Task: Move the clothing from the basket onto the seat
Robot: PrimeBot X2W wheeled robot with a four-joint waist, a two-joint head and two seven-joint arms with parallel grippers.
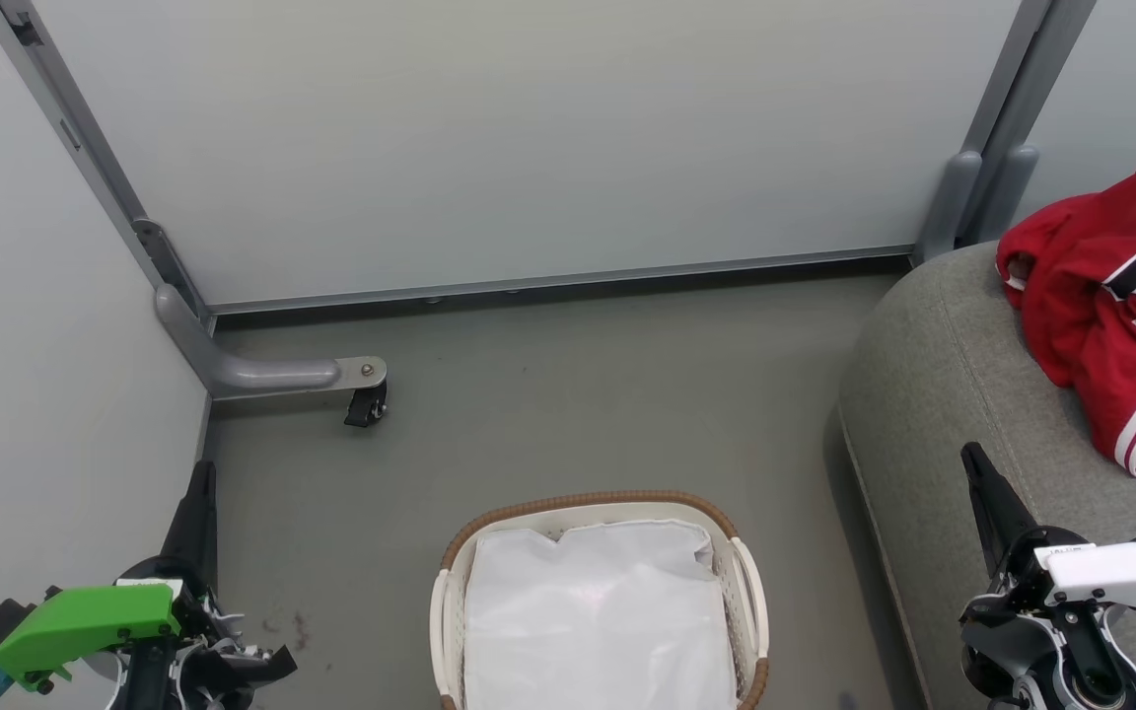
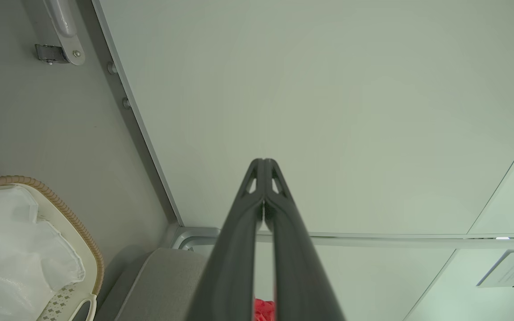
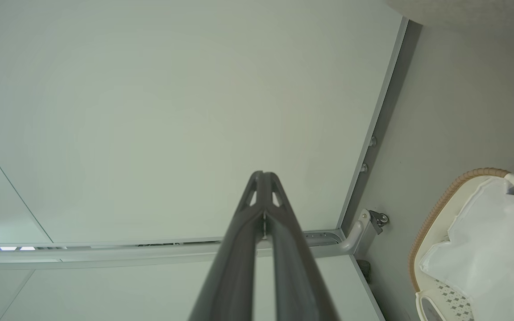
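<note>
Head view is showing the basket [image 1: 588, 499] at 6 o'clock holding a white liner sheet [image 1: 598, 621], the clothing [image 1: 1110, 306] lying on the seat [image 1: 943, 394] at 3 o'clock, left gripper [image 1: 203, 473] and right gripper [image 1: 972, 459] both closed, empty.

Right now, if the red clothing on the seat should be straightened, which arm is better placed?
Right. The right claw is at the seat that holds the red clothing; the left claw is across the basket, by the left wall. Both are shut.

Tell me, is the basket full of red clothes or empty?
Empty of red clothes: the laundry basket holds a white liner sheet, and the red clothing lies on the grey sofa cushion.
</note>
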